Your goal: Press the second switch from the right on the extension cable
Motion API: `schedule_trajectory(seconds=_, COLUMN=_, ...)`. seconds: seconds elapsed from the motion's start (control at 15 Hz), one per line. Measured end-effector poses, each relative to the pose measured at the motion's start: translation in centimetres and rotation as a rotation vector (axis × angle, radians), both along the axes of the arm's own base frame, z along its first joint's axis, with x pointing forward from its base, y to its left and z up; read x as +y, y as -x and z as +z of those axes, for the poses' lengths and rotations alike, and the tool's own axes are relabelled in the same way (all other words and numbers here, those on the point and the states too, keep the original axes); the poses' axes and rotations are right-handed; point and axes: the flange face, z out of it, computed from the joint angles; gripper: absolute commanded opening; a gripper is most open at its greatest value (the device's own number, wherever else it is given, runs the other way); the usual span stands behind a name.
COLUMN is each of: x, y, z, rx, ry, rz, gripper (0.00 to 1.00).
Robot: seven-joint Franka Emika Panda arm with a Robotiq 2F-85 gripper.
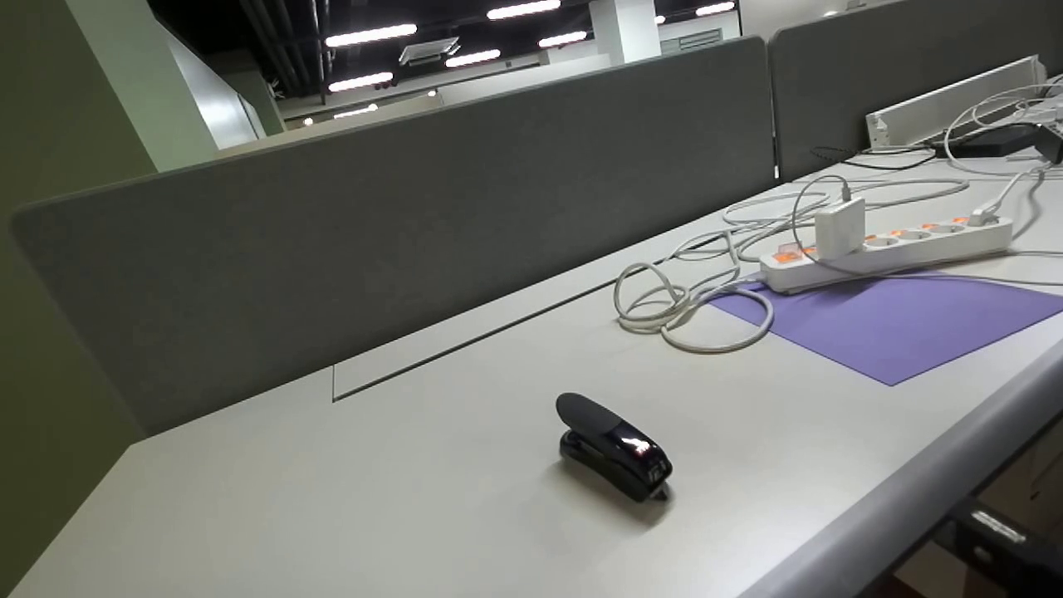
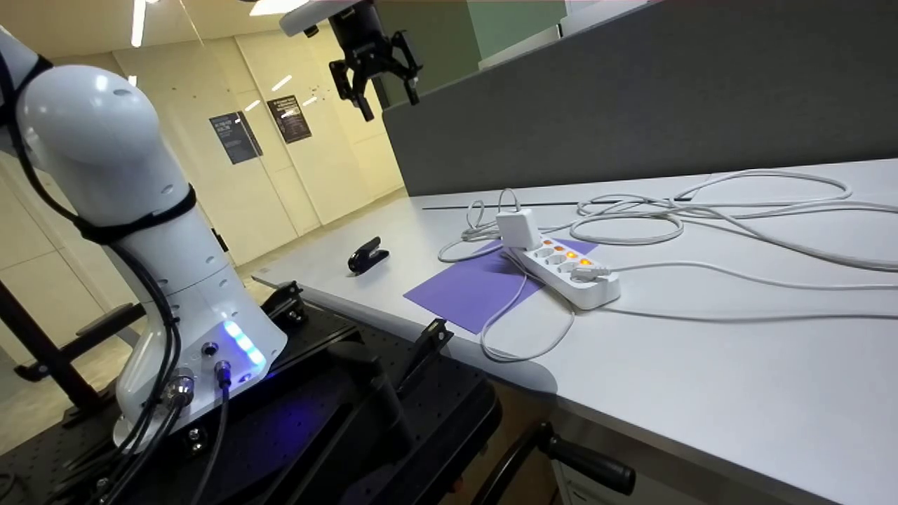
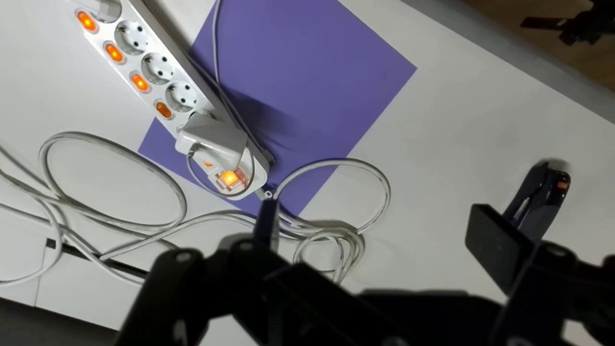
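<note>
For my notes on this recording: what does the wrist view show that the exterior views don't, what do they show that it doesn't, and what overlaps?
Only the wrist view: distinct pin holes in the three uncovered sockets; in both exterior views they are too small to make out.
Only the exterior views: ceiling lights in both exterior views; the robot's white arm and wall posters in an exterior view.
Shared by all: the white extension cable, the white adapter plugged into it, the purple sheet and the black stapler-like gadget. The tool, open, shows in the wrist view and in an exterior view.
</note>
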Motion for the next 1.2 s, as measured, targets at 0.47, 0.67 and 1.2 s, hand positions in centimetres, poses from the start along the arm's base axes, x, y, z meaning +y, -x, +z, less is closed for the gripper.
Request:
schedule_trajectory(seconds=0.47, x=-1.1, y=-0.3, z=-0.7, rx=0.012, ry=-0.035, rz=-0.041, gripper=1.00)
schedule_trajectory(seconds=0.67, x=-4.5, y=-0.5, z=-2.1, rx=0.010, ry=-0.068, rz=-0.145, gripper=1.00)
schedule_trajectory(seconds=1.2, x=-11.7, y=-2.7, z=-4.6, rx=-0.077, ry=-0.172, rz=-0.443, gripper=0.46)
